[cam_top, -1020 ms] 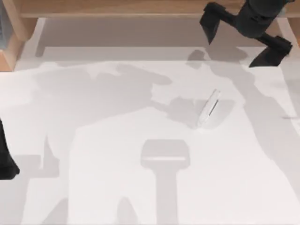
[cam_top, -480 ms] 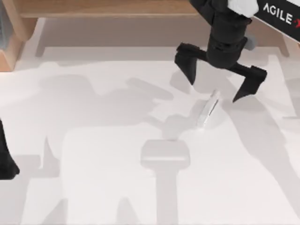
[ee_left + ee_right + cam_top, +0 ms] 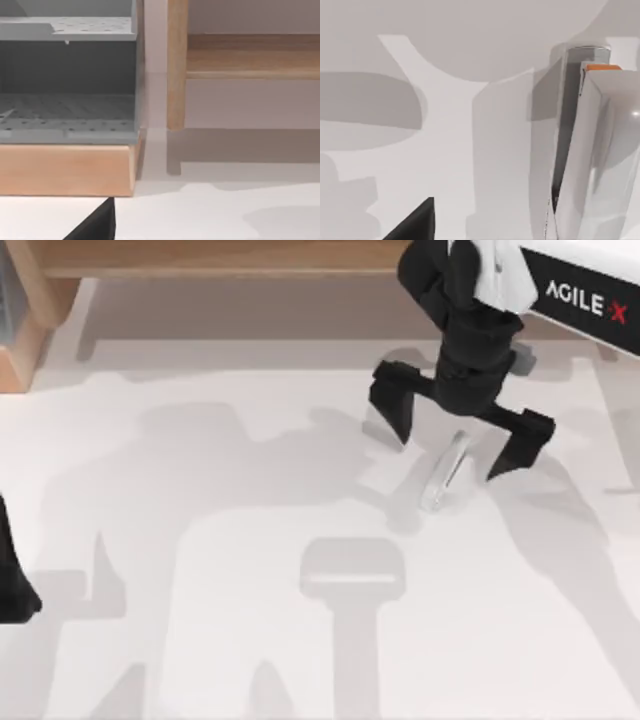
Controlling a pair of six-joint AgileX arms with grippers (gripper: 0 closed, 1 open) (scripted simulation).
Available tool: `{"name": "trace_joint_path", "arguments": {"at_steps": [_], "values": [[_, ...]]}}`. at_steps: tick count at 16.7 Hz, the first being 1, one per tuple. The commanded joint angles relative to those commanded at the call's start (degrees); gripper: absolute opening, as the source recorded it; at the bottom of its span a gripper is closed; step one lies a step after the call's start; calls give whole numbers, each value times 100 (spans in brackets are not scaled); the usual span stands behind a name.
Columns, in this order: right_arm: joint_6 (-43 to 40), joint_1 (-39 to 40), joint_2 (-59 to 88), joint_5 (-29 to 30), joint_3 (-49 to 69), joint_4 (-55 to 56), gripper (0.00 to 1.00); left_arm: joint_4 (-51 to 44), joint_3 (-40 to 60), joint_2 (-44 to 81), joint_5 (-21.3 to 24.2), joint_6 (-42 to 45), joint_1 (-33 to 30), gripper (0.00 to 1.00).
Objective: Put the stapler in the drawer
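My right claw [image 3: 455, 435] hangs wide over the slim stapler [image 3: 447, 472]; closing off-centre could skid it across the bench [image 3: 200, 640].

White lettering "AGILE X" stands on the right arm [image 3: 585, 302].

The top view looks straight down on the white table [image 3: 200, 640] from above, with a wooden frame along its 12 o'clock edge. The left wrist view sits low near the table, facing level at a grey drawer unit [image 3: 67, 75] and wooden frame. The right wrist view looks down at very close range on the stapler [image 3: 585, 150], which the top view also shows [image 3: 447, 472].
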Motion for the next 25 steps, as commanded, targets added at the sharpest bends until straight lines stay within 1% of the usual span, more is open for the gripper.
{"name": "trace_joint_path", "arguments": {"at_steps": [3, 7, 20, 21, 25], "values": [[11, 11, 79, 1, -424, 480, 100, 0, 0, 0, 0, 0, 0, 100], [14, 13, 91, 1, -456, 519, 100, 0, 0, 0, 0, 0, 0, 100], [14, 13, 91, 1, -456, 519, 2, 0, 0, 0, 0, 0, 0, 100], [14, 13, 91, 1, -456, 519, 0, 0, 0, 0, 0, 0, 0, 100], [14, 13, 91, 1, -456, 519, 0, 0, 0, 0, 0, 0, 0, 100]]}}
